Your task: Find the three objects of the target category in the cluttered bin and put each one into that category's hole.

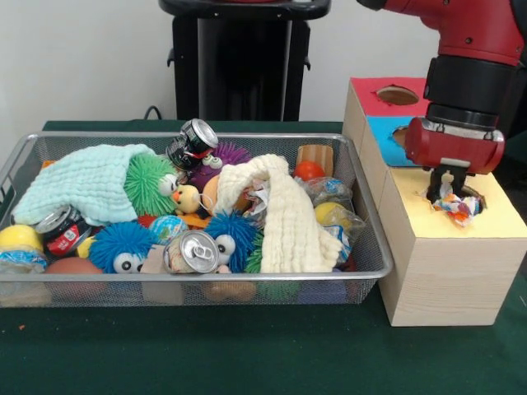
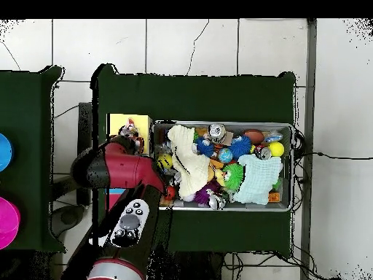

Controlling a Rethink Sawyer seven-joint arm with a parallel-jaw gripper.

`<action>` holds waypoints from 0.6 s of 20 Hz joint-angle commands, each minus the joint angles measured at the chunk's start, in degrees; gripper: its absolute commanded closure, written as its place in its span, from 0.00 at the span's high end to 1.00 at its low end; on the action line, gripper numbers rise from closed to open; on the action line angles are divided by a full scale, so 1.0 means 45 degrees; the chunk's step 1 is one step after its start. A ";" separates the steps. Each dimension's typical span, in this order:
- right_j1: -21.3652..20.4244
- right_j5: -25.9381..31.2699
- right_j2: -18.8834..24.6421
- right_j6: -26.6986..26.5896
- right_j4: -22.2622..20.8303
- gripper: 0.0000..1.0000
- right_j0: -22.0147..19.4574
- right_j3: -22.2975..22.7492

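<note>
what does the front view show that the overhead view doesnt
Only the front view shows the red-topped box's cutout. Only the overhead view shows blue and pink discs beside the table and the tiled floor. Both show the wire bin, cream towel and mint towel.

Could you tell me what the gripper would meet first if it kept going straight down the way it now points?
Probably the yellow top of the wooden box: the gripper points down over it, holding a spotted cloth. The hole is hidden.
</note>
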 commanded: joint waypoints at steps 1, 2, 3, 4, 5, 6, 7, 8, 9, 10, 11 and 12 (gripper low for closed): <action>-0.0455 0.2374 -0.0162 0.2761 0.0384 0.00 0.0003 0.0447; -0.0509 0.2302 -0.0158 0.2803 0.0365 0.00 0.0039 0.0568; -0.0552 0.2364 -0.0169 0.2812 0.0349 0.00 0.0040 0.0541; -0.0626 0.2341 -0.0147 0.2851 0.0336 0.00 0.0066 0.0664; -0.0674 0.2378 -0.0165 0.2828 0.0313 0.00 0.0066 0.0647; -0.0683 0.2321 -0.0142 0.2824 0.0294 0.00 0.0068 0.0696; -0.0675 0.2439 -0.0153 0.2731 0.0229 0.00 0.0066 0.0643; -0.0640 0.2350 -0.0195 0.2514 0.0032 0.00 0.0105 0.0580; -0.0699 0.1921 -0.0057 0.2492 -0.0022 1.00 0.0040 0.0715; -0.0734 0.1769 0.0041 0.2480 -0.0028 1.00 -0.0017 0.0786; -0.0770 0.1617 0.0139 0.2467 -0.0035 1.00 -0.0074 0.0857; -0.0805 0.1465 0.0237 0.2455 -0.0041 1.00 -0.0131 0.0928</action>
